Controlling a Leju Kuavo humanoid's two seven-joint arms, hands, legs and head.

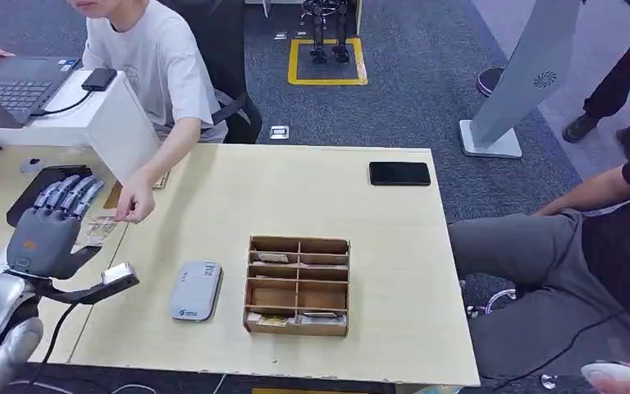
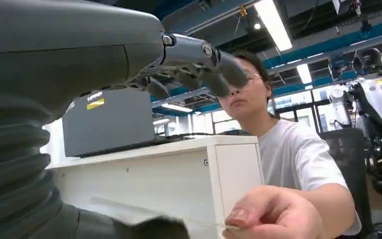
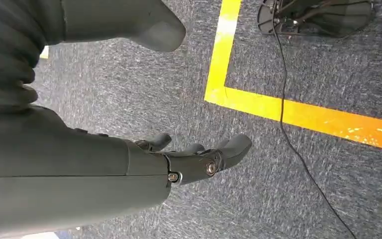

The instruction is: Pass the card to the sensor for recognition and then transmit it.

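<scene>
When planning the pickup, take the sensor (image 1: 195,290) as the reference for every position.

1. Locate the card (image 1: 100,227) left of the sensor and farther from the robot, well above the table (image 1: 312,205). Find it at the fingertips of the person's hand (image 1: 135,203). Confirm in the left wrist view, where the card (image 2: 199,222) appears edge-on as a thin pale strip pinched by the person's hand (image 2: 273,215).
2. Locate the left hand (image 1: 49,230) farther left of the sensor than the card, raised above the table with the back facing up. Read its state as spread wide and holding nothing, fingers extended toward the far side. Place the card just beside its fingers, on the sensor side.
3. Judge the long axis of the card as running roughly from the person's fingertips toward the left hand, flat to the table. Treat this as an estimate, since blur hides the near end.
4. Locate the right hand (image 3: 199,159) hanging over the carpet, well away from the sensor, fingers loosely extended and empty.
5. Assign the grasp to the left hand as the nearer one. Expect a short sideways approach toward the sensor, then closure on the free end of the card.
6. Disregard the wooden box (image 1: 299,286) just right of the sensor.
</scene>
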